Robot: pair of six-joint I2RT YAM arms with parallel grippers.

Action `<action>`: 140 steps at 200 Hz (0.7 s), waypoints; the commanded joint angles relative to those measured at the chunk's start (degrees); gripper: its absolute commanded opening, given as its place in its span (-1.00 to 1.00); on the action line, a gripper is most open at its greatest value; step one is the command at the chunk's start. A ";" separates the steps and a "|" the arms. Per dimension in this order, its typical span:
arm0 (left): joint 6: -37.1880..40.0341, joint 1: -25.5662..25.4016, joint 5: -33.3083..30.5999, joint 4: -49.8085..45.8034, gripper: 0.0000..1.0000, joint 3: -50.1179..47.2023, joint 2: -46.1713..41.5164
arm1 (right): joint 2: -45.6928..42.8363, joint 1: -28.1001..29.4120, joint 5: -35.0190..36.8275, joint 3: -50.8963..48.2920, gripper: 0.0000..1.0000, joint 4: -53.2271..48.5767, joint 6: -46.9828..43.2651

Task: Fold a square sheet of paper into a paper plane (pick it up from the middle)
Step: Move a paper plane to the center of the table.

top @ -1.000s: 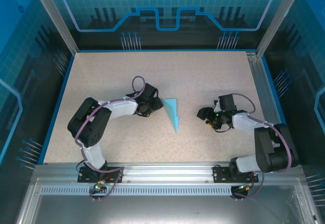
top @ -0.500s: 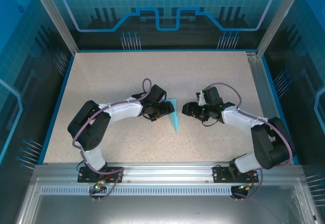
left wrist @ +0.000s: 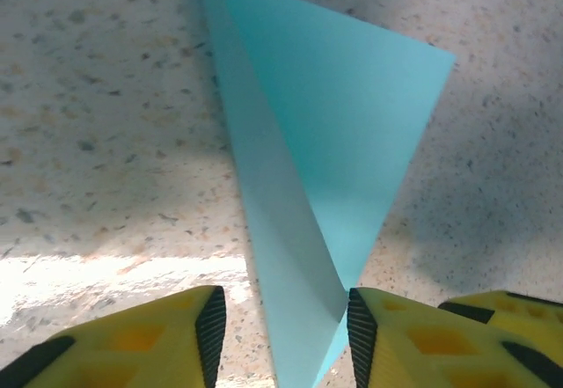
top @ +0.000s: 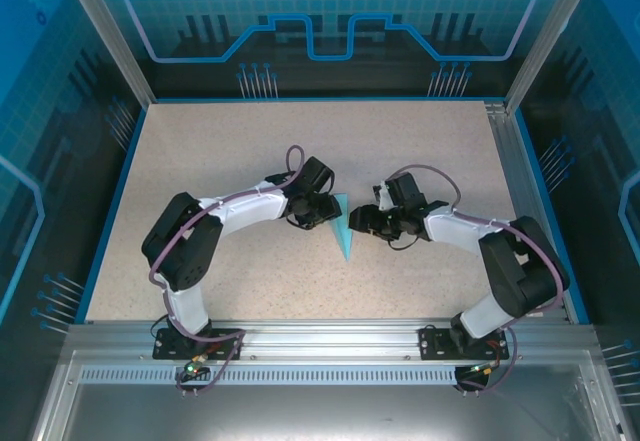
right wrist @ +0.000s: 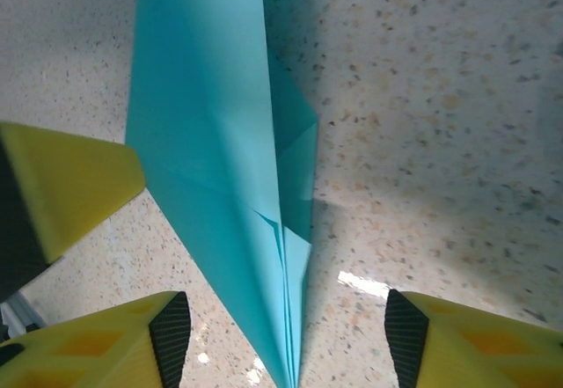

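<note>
The square sheet of paper now lies as a light-turquoise paper plane (top: 342,233), a slim creased dart on the table with its sharp point toward the near edge. My left gripper (top: 325,213) is at its left side. In the left wrist view the plane (left wrist: 334,124) runs between the jaws of my left gripper (left wrist: 281,326): the right pad (left wrist: 358,335) touches a raised fold, and the left pad (left wrist: 211,331) stands apart from the paper. My right gripper (top: 362,221) faces it from the right. It is open wide (right wrist: 286,340) and straddles the plane's layered folds (right wrist: 211,142) without touching them.
The speckled beige table (top: 230,151) is bounded by a blue rim and metal rails (top: 520,171). A yellow finger of the left gripper (right wrist: 62,186) shows in the right wrist view, close beside the paper. The two grippers are nearly head to head.
Both grippers have moved inward to the plane from either side. The left jaws have narrowed around the paper. The plane has stayed in place.
</note>
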 commanded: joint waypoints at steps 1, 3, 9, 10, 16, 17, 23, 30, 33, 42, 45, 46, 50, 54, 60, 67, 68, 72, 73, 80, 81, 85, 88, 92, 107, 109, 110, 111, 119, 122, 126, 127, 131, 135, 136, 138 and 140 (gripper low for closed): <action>0.22 0.91 -1.64 -2.31 -0.25 -2.35 -2.34 | 2.41 1.56 -2.98 2.83 0.21 2.21 -1.41; 0.19 0.93 -1.58 -2.12 -0.27 -2.57 -2.59 | 2.66 1.64 -3.04 2.92 0.20 2.18 -1.38; 0.24 1.07 -1.47 -1.73 -0.30 -3.14 -3.05 | 3.32 1.96 -3.21 3.41 0.18 2.34 -1.44; 0.25 1.05 -1.38 -1.68 -0.30 -3.23 -3.07 | 3.44 2.03 -3.23 3.46 0.18 2.33 -1.45; 0.35 1.18 -1.44 -1.47 -0.31 -3.65 -3.42 | 4.11 2.17 -3.23 3.88 0.17 2.32 -1.47; 0.35 1.15 -1.45 -1.50 -0.31 -3.70 -3.47 | 4.23 2.22 -3.24 3.92 0.17 2.32 -1.46; 0.28 1.24 -1.40 -1.37 -0.31 -3.96 -3.55 | 4.77 2.35 -3.26 4.29 0.17 2.32 -1.37; 0.42 1.33 -1.19 -1.09 -0.35 -4.29 -3.63 | 5.34 2.62 -3.02 4.47 0.17 2.45 -1.38; 0.37 1.41 -1.04 -0.99 -0.38 -4.33 -3.61 | 5.51 2.61 -2.86 4.70 0.17 2.42 -1.37; 0.47 1.54 -0.87 -0.87 -0.40 -4.43 -3.55 | 6.19 2.75 -2.36 5.26 0.17 1.86 -1.37; 0.44 1.51 -0.85 -0.86 -0.40 -4.44 -3.48 | 6.39 2.73 -2.26 5.46 0.17 1.68 -1.49; 0.44 1.49 -0.85 -0.89 -0.40 -4.45 -3.50 | 6.43 2.77 -2.23 5.49 0.18 1.61 -1.52; 0.48 1.48 -0.77 -0.88 -0.40 -4.48 -3.52 | 6.66 2.87 -2.23 5.61 0.17 1.41 -1.66; 0.48 1.51 -0.85 -0.81 -0.40 -4.52 -3.45 | 6.86 2.97 -2.21 5.80 0.18 1.36 -1.87; 0.56 1.50 -0.77 -0.69 -0.39 -4.57 -3.50 | 7.08 3.05 -1.82 6.09 0.18 0.80 -2.09; 0.73 1.51 -0.70 -0.64 -0.40 -4.56 -3.41 | 7.25 3.20 -1.08 6.47 0.19 -0.19 -2.18; 0.76 1.53 -0.69 -0.65 -0.40 -4.51 -3.42 | 7.21 3.22 -0.99 6.49 0.19 -0.30 -2.22; 0.79 1.49 -0.68 -0.65 -0.40 -4.47 -3.31 | 7.09 3.30 -0.56 6.54 0.19 -0.55 -2.39; 0.79 1.52 -0.68 -0.65 -0.40 -4.46 -3.33 | 7.08 3.32 -0.55 6.52 0.19 -0.56 -2.45; 0.78 1.53 -0.75 -0.75 -0.40 -4.53 -3.26 | 6.90 3.34 -0.52 6.43 0.19 -0.60 -2.67; 0.79 1.54 -0.71 -0.70 -0.40 -4.54 -3.30 | 6.90 3.34 -0.48 6.42 0.19 -0.63 -2.68; 0.78 1.54 -0.63 -0.63 -0.40 -4.55 -3.23 | 6.90 3.33 -0.30 6.52 0.20 -0.74 -2.69; 0.80 1.49 -0.56 -0.60 -0.40 -4.61 -3.22 | 6.90 3.33 0.05 6.70 0.20 -1.26 -2.73; 0.86 1.49 -0.49 -0.60 -0.40 -4.63 -3.12 | 7.03 3.40 0.71 6.97 0.21 -2.01 -2.84; 0.83 1.53 -0.42 -0.48 -0.40 -4.80 -2.90 | 7.48 3.42 2.60 7.18 0.27 -3.84 -3.26; 0.82 1.50 -0.35 -0.41 -0.39 -4.83 -2.84 | 7.51 3.42 2.95 7.17 0.27 -3.96 -3.18; 0.85 1.49 -0.38 -0.40 -0.39 -4.82 -2.79 | 7.47 3.42 3.10 7.15 0.27 -3.99 -3.15; 0.86 1.48 -0.40 -0.40 -0.39 -4.82 -2.76 | 7.45 3.46 3.26 7.17 0.28 -4.04 -3.10; 0.83 1.55 -0.32 -0.45 -0.39 -4.79 -2.60 | 7.34 3.55 3.74 7.20 0.28 -3.67 -2.92; 0.84 1.50 -0.32 -0.48 -0.39 -4.73 -2.56 | 7.34 3.44 3.65 7.15 0.28 -3.58 -2.87; 0.77 1.51 -0.32 -0.51 -0.39 -4.79 -2.59 | 7.46 3.49 3.44 7.18 0.28 -3.57 -2.93; 0.78 1.49 -0.32 -0.54 -0.39 -4.80 -2.57 | 7.49 3.50 3.30 7.11 0.28 -3.57 -2.94; 0.67 1.47 -0.31 -0.45 -0.39 -4.89 -2.56 | 7.68 3.46 2.78 7.14 0.29 -3.57 -3.09; 0.65 1.54 -0.33 -0.38 -0.39 -4.98 -2.56 | 7.93 3.57 2.10 7.12 0.28 -3.30 -3.27; 0.63 1.50 -0.33 -0.34 -0.39 -5.03 -2.56 | 8.03 3.54 1.88 7.12 0.28 -3.26 -3.33; 0.62 1.54 -0.32 -0.31 -0.39 -5.06 -2.60 | 8.24 3.56 1.32 7.12 0.29 -3.05 -3.44; 0.57 1.55 -0.32 -0.31 -0.39 -5.14 -2.57 | 8.44 3.63 0.92 7.14 0.29 -2.87 -3.58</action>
